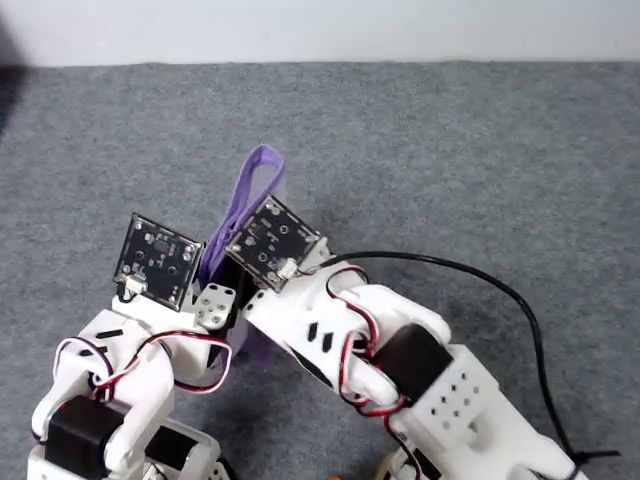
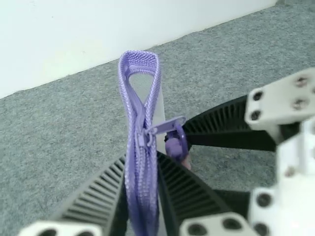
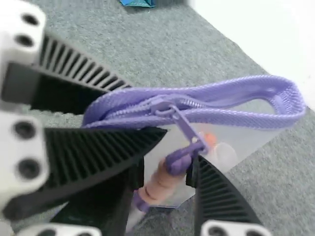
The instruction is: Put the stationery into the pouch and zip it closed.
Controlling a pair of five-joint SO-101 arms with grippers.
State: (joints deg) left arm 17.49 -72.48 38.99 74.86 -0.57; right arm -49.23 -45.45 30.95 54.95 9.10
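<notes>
A translucent pouch with a purple zipper stands on edge between the two arms. My left gripper is shut on the pouch's zipped end, one ribbed black finger on each side. The zipper slider sits about midway. Past it the zipper gapes open in a loop. My right gripper is closing on the purple zipper pull, and in the left wrist view it comes in from the side. Peach and purple beads hang from the zipper pull.
Grey carpet covers the table, with a white wall at the back. A black cable runs along one arm. A blue object lies farther off on the carpet.
</notes>
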